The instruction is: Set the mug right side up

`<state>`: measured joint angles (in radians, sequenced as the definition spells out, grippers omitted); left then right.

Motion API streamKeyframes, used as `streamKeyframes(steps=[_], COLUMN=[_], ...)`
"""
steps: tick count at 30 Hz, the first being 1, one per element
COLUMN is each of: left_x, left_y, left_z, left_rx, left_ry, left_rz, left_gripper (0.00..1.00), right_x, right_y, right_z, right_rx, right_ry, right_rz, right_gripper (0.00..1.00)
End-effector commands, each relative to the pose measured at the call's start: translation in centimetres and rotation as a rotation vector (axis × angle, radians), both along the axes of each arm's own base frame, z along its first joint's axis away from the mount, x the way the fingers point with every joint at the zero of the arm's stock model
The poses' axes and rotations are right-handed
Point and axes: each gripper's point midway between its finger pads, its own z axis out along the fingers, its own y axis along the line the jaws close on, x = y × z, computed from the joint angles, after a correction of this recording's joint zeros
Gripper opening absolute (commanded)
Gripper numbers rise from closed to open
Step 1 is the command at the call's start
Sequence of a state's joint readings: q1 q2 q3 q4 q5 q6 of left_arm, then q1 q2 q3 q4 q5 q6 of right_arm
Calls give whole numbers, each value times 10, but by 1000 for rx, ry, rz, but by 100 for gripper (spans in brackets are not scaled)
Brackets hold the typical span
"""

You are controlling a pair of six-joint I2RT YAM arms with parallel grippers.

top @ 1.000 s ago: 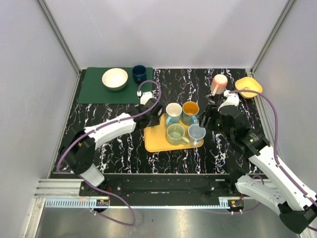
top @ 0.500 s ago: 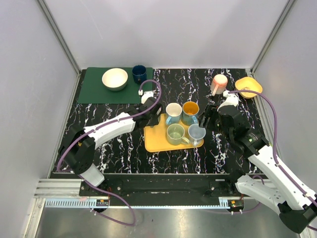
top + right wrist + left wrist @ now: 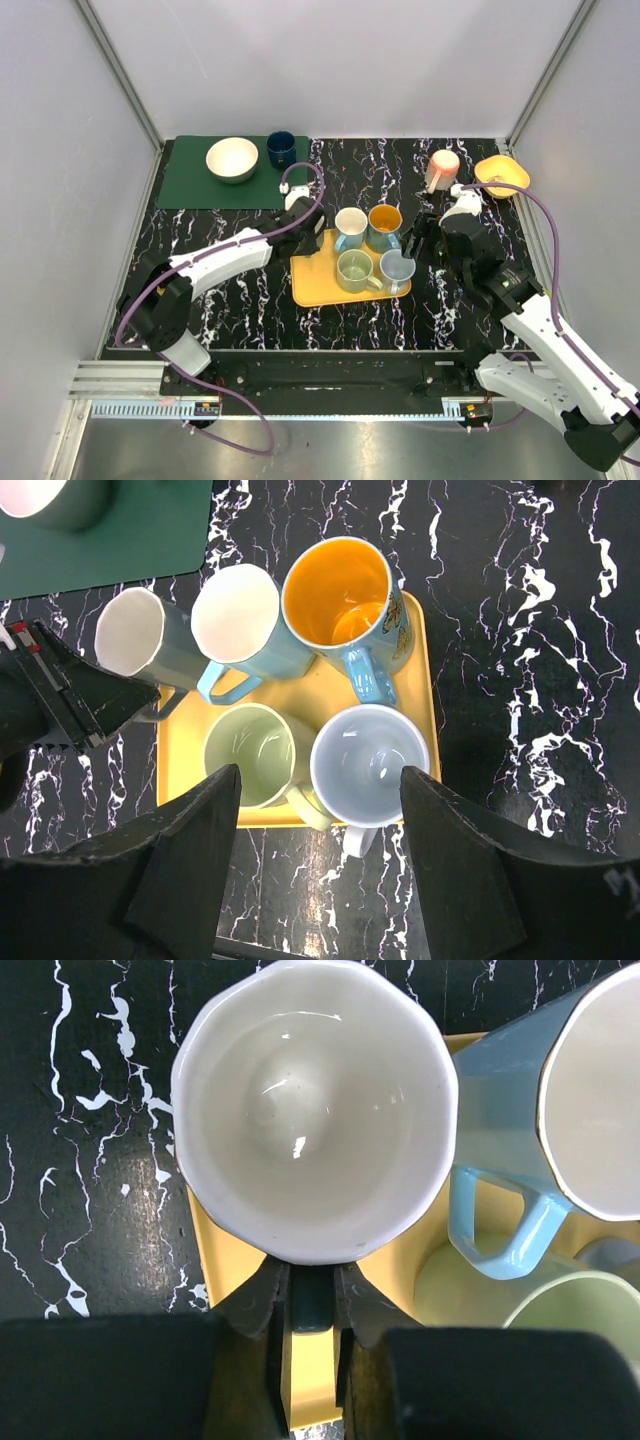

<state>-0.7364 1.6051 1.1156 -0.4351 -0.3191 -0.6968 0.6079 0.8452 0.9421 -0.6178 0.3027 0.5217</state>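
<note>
Left tool [image 3: 312, 1295] is clamped on the handle [image 3: 312, 1312] of the mug [image 3: 310, 1110]: dark teal handle pinched between both fingers, white inside facing the left wrist camera. In the right wrist view the mug sits in the upper left of the frame, mouth up like its neighbours, at the upper left corner of the yellow tray [image 3: 300, 695] and hanging partly over the black marbled worktop [image 3: 520, 630]. Can't tell if its base touches the tray. In the top view the left wrist mostly hides it.

Four more mugs are on the tray, all mouth up:
- light blue mug [image 3: 240, 615], just beside the held one
- orange-lined mug [image 3: 335, 590]
- green mug [image 3: 245, 750]
- pale blue mug [image 3: 368, 760]

Right tool [image 3: 320, 775] is spread wide with nothing between the fingers, hovering by the right edge of the tray.

Elsewhere in the top view: pink mug [image 3: 442, 166] and yellow bowl [image 3: 502, 175] upper right; cream bowl [image 3: 232, 159] and dark blue cup [image 3: 281, 149] on the green mat [image 3: 190, 185] upper left.
</note>
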Motion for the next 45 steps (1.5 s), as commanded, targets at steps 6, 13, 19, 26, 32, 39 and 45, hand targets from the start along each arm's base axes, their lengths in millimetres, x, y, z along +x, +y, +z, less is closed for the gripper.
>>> streamKeyframes(steps=[6,13,19,26,32,39,45], left_x=[3,-20,-69,-118,-138,-147,-154], left_y=[-2,-3,-26,-31,-34,-26,-28], left_z=[100,209,305,363,377,388,390], left_rx=[-211,-425,-866,-1262,-1448,-1545,-1555], left_ry=[-249,-456,-613,-648,-610,-616,-599], left_rz=[-42,-143,-338,-505,-592,-605,-630], left_gripper=[0,0,0,0,0,0,0], right_x=[-6,-19,-61,-107,-116,-103,-89], right_y=[18,49,84,105,119,130,139], right_z=[36,75,137,179,182,178,183], right_rx=[113,276,535,789,848,836,826], right_ry=[-93,-205,-295,-300,-259,-257,-271], right_rz=[93,265,529,779,897,911,918], right_gripper=[71,71,78,83,86,86,85])
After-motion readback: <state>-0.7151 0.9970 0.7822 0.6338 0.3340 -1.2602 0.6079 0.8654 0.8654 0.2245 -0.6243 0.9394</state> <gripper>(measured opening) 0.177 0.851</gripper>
